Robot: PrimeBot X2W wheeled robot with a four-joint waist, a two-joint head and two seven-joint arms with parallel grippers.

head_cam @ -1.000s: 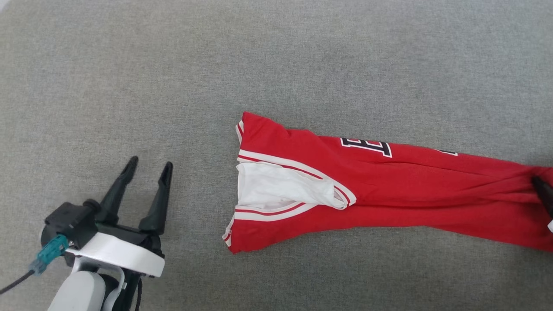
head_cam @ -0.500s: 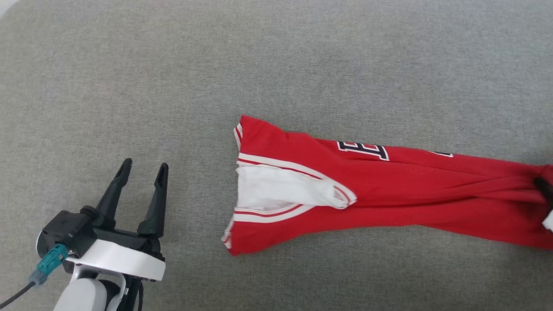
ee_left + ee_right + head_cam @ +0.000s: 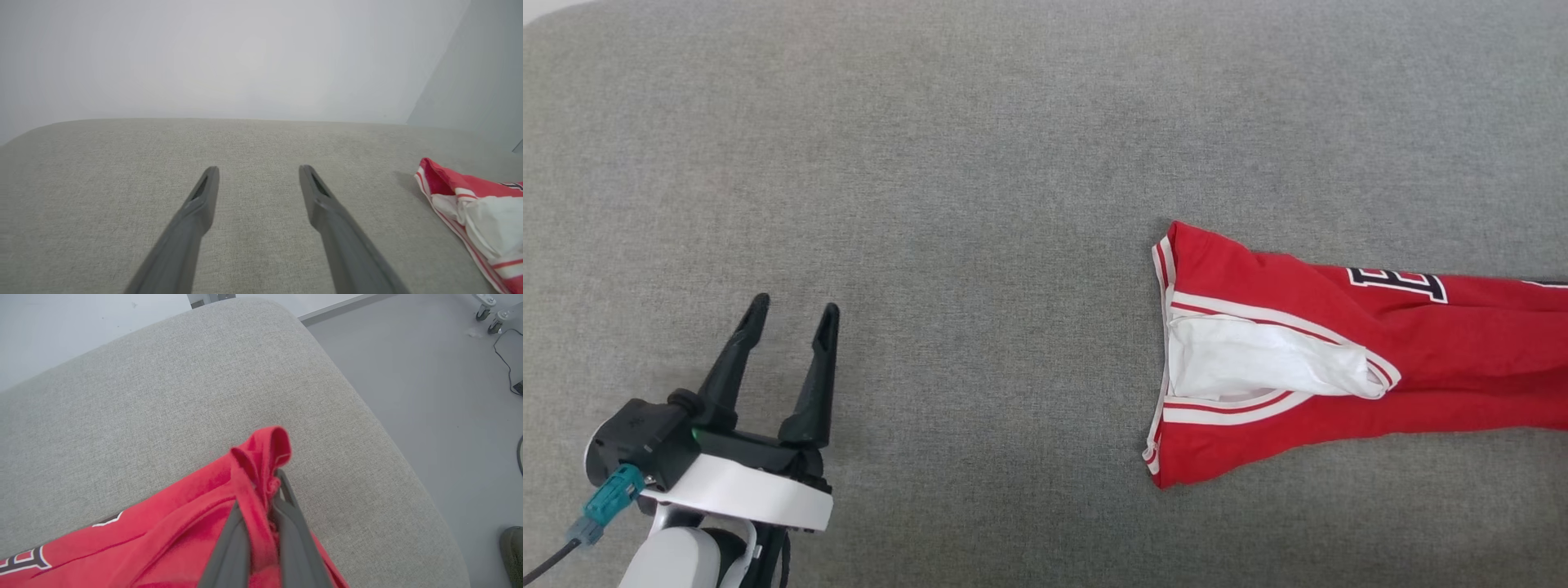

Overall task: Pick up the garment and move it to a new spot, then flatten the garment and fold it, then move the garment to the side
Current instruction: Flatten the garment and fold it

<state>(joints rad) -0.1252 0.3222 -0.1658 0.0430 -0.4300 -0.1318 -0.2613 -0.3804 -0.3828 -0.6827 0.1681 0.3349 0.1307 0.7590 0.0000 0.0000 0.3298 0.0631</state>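
**Head view.** The work surface is a grey woven cushion (image 3: pixel 1013 163). The left gripper (image 3: pixel 794 306) hangs over bare cushion at lower left, with its fingers spread and nothing between them. The shirt (image 3: pixel 1421 359) lies flat at the right and runs off the right edge. Its striped trim and the white inside of its neck opening point toward the centre. Dark lettering (image 3: pixel 1396 282) shows on its upper fold.

**Left wrist view.** The left gripper (image 3: pixel 259 169) stands wide apart over the cushion (image 3: pixel 122 163). A plain pale wall (image 3: pixel 204 53) rises behind the cushion's rounded far edge. The neck end of the shirt (image 3: pixel 461 188) lies at the right, well apart from the fingers.

**Right wrist view.** The right gripper (image 3: pixel 258 489) is pressed together on a bunched red fold of the shirt (image 3: pixel 184 522), near the cushion's rounded corner. Beyond that corner lies a grey floor (image 3: pixel 429 375) with caster wheels (image 3: pixel 490 310) and a black cable (image 3: pixel 504 359).

**Change from one second ago.** In the head view the shirt's neck end has shifted from mid-frame toward the robot's right. The left gripper has stayed almost in place. The shirt's shape is unchanged.
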